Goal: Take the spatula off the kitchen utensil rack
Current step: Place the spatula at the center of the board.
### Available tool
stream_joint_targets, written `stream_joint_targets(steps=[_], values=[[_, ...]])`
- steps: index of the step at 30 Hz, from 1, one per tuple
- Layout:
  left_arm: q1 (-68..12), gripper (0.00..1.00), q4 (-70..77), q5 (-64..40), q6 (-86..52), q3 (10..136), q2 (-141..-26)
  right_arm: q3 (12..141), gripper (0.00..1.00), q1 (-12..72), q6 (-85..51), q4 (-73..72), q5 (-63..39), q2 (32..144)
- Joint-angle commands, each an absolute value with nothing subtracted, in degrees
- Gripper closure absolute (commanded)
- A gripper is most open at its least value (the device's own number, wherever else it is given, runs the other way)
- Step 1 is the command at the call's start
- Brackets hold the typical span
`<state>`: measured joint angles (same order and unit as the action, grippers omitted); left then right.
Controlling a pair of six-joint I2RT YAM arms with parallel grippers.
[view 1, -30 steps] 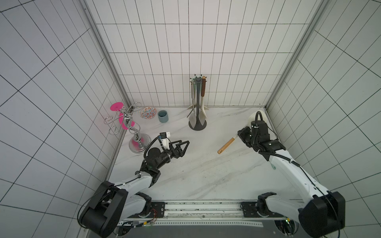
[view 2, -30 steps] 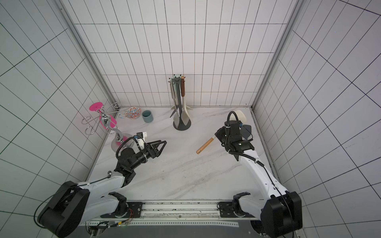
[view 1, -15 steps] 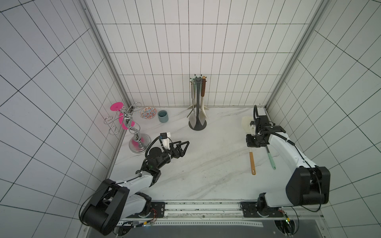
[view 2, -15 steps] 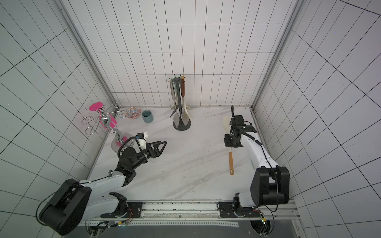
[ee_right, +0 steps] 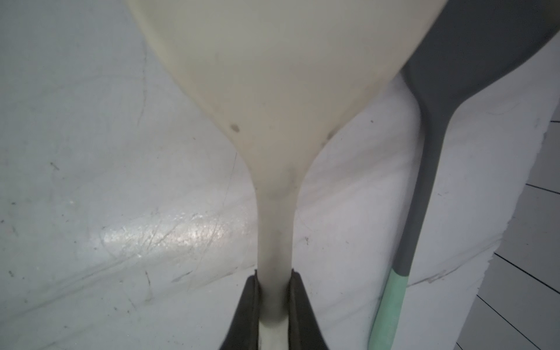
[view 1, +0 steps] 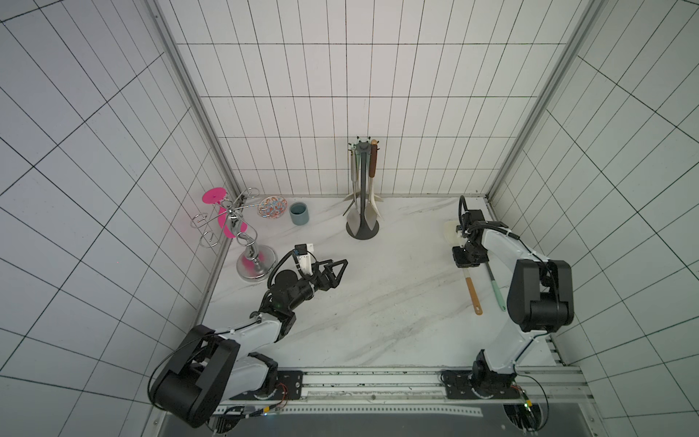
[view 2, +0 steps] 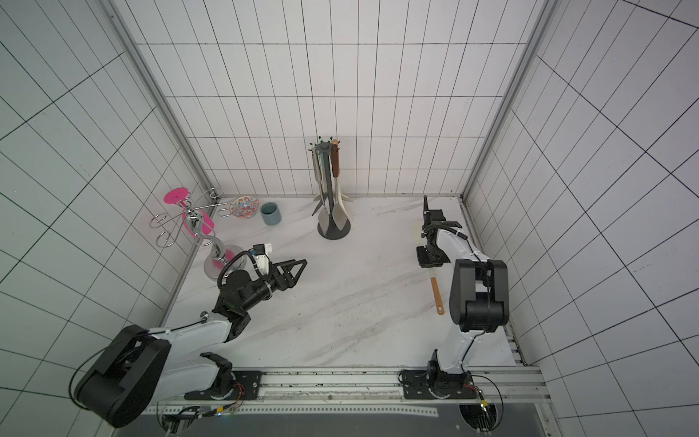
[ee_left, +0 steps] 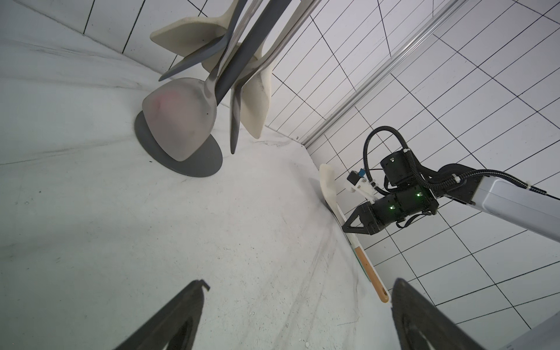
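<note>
Cream spatula [ee_right: 272, 91] is off the kitchen utensil rack [view 1: 363, 189], down on the right of the table [view 1: 378, 302], right gripper [ee_right: 274, 280] clamped on its neck, left gripper [view 1: 338, 269] gaping empty; release looks all that's left

The rack [view 1: 362, 235] is standing far back on the table [view 1: 378, 302], the cup [view 1: 299, 213] left of it; the spatula [view 1: 472, 297] is lying far right, beside another utensil [view 1: 496, 290].
</note>
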<state>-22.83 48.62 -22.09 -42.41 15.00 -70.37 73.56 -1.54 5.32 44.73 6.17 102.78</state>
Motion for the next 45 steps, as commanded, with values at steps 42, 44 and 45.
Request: stream_joint_targets(steps=[42, 44, 45], values=[[-23.3, 0.03, 46.8, -20.7, -39.3, 15.9, -66.6, 74.9, 0.55, -3.7, 2.9, 36.0, 7.0, 103.1], [-23.3, 0.03, 45.9, -20.5, -39.0, 15.9, -65.3, 74.2, 0.50, -3.1, 2.5, 36.3, 7.1, 100.4], [-23.3, 0.03, 45.4, -20.2, -38.7, 16.0, -64.5, 73.6, 0.48, -2.6, 2.3, 36.5, 7.0, 98.7]])
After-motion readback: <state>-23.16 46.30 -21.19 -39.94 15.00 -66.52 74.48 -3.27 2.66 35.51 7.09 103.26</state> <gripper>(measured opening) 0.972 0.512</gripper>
